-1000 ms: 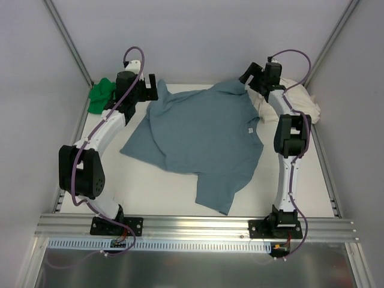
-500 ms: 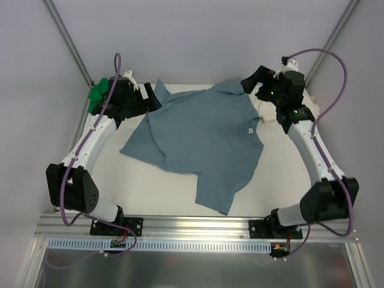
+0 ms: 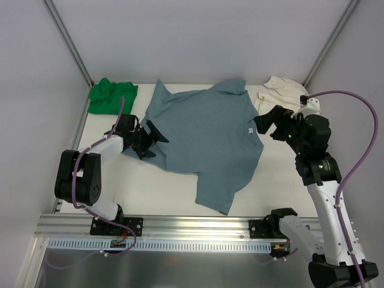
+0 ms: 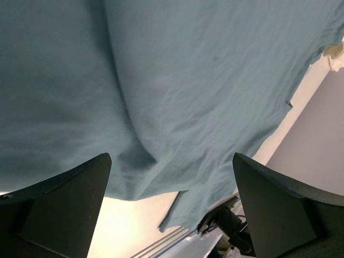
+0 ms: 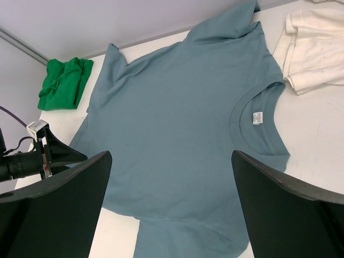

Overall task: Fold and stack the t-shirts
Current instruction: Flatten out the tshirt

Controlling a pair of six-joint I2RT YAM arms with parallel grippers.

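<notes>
The dusty blue-grey t-shirt [image 3: 204, 138] lies spread flat mid-table, with its white neck tag [image 3: 247, 129] toward the right. The green t-shirt [image 3: 111, 96] is bunched at the back left. The cream-white t-shirt [image 3: 282, 96] lies at the back right. My left gripper [image 3: 153, 143] is open and low at the blue shirt's left edge, and the cloth [image 4: 188, 80] fills its wrist view. My right gripper [image 3: 269, 126] is open and empty, raised over the table beside the collar. Its wrist view shows the blue shirt [image 5: 183, 134], the tag [image 5: 257, 117], the green shirt [image 5: 64, 83] and the cream shirt [image 5: 314, 48].
The white table [image 3: 162, 192] is walled at the back and both sides. A metal rail [image 3: 192, 225] runs along the near edge, with both arm bases on it. My left gripper also shows in the right wrist view [image 5: 54, 153].
Both grippers have left the far end of the blue shirt. The left one dropped to the shirt's left edge. The right arm swung right and nearer. The far edge is still rumpled.
</notes>
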